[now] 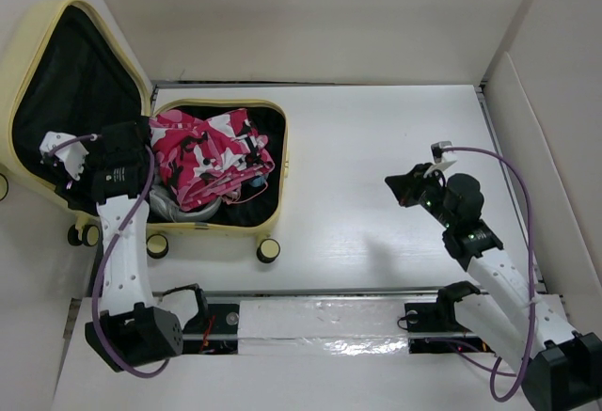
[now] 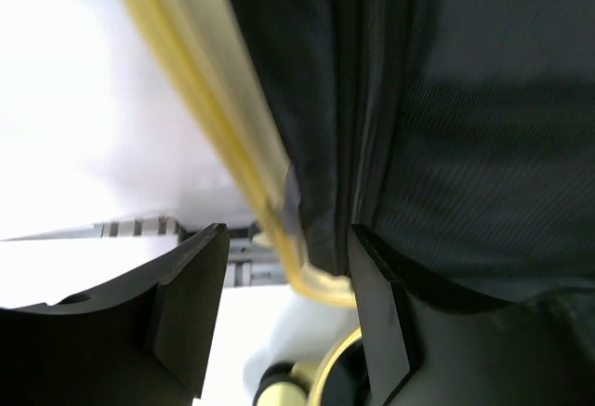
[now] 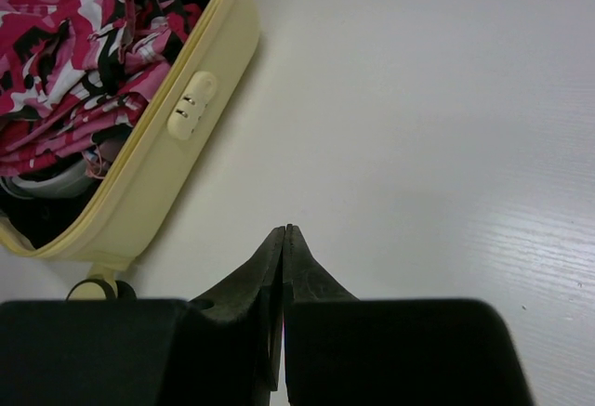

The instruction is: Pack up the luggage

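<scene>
The luggage [image 1: 281,162], a pale yellow hard-shell suitcase, lies open at the back left of the table. Its black-lined lid [image 1: 56,82] stands up against the left wall. A bundle of pink, white and black clothes [image 1: 207,152] fills the base. My left gripper [image 1: 111,174] is at the lid's lower edge. In the left wrist view it [image 2: 288,231] is open, and the lid's yellow rim [image 2: 214,99] runs through the gap without being pinched. My right gripper [image 1: 400,188] hovers over bare table to the right of the suitcase, shut on nothing [image 3: 284,229].
White walls enclose the table at the back and on both sides. The suitcase's wheels [image 1: 268,250] stick out at its near edge. A combination lock [image 3: 191,113] sits on the shell's side. The arms' mounting rail [image 1: 320,322] runs along the near edge.
</scene>
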Tool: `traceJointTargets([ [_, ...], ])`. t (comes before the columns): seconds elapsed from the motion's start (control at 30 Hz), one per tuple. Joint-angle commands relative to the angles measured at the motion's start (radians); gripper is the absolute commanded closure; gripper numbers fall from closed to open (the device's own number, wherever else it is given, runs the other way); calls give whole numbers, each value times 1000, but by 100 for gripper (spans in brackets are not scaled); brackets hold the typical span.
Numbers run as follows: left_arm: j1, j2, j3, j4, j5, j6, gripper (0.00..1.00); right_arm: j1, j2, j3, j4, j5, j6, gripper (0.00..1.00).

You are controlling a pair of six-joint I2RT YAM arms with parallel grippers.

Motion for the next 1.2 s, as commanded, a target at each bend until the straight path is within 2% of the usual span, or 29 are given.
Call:
traceJointTargets([
  [0.0,12,33,97,1,-133,-44,50,-5,-27,48,24,-51,-20,95],
  [0.2,50,73,114,60,-96,22,50,-14,-40,46,4,-14,-23,95],
  [0.27,90,88,114,94,-41,62,50,-14,-34,48,1,-12,-23,95],
  [0.37,107,94,95,132,8,90,54,-14,-32,52,-7,-5,-24,96],
  [0.43,107,103,123,114,-2,82,64,-14,-32,48,-1,-6,-23,96],
  [0.47,107,109,149,97,5,75,77,-14,-29,49,-1,-11,-23,96],
  [0.53,107,113,160,97,30,82,88,-14,-17,49,5,-12,-23,96],
  [0.57,107,109,154,116,69,85,99,-14,-12,51,7,-18,-21,96],
  [0.63,29,80,122,181,45,191,100,-14,2,52,5,-29,-24,96],
  [0.67,-62,48,74,262,-13,235,100,-14,5,54,5,-37,-26,96],
  [0.7,-110,30,45,315,-39,355,100,-14,6,57,4,-38,-29,96],
  [0.77,-207,-30,-38,474,-126,476,100,-14,14,57,4,-35,-29,96],
  [0.8,-291,-44,-53,487,-140,511,100,-14,15,57,5,-35,-27,96],
  [0.9,-427,-73,-99,496,-218,561,100,-14,34,57,12,-29,-27,96],
  [0.93,-501,-78,-109,479,-232,553,100,-14,38,57,15,-28,-27,96],
  [1.0,-569,-95,-130,438,-245,550,100,-14,60,58,18,-25,-27,96],
  [1.07,-690,-125,-142,357,-227,512,100,-14,69,60,18,-25,-27,96],
  [1.13,-785,-157,-161,346,-184,524,100,-14,77,61,21,-23,-27,96],
  [1.17,-888,-194,-185,343,-174,530,100,-14,78,61,21,-22,-27,96],
])
